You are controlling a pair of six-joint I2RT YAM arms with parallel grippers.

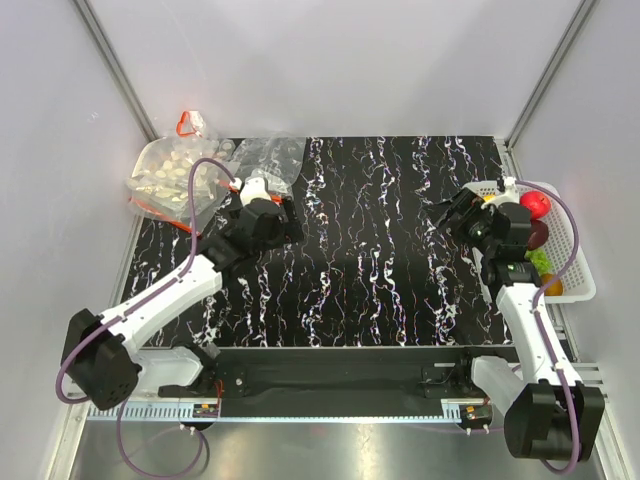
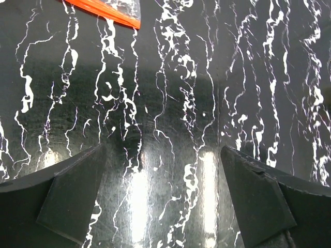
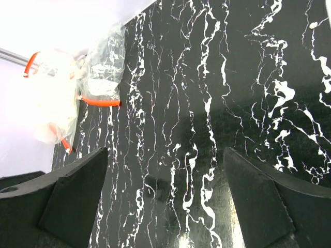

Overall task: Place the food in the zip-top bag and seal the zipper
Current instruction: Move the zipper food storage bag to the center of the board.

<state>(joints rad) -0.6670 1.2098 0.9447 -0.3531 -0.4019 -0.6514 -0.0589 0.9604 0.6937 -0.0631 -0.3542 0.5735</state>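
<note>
The black marbled surface [image 1: 380, 260] carries the zip-top bag [image 1: 268, 158] at its far left, just beyond the left tool [image 2: 163, 191], wide open and empty. The right tool [image 3: 165, 196] gapes empty beside the basket [image 1: 588, 285].

1. left arm [image 1: 165, 298]: extended forward; left gripper [image 2: 163, 155] spread wide, empty.
2. right arm [image 1: 528, 320]: extended forward; right gripper [image 3: 165, 155] spread wide, empty.
</note>
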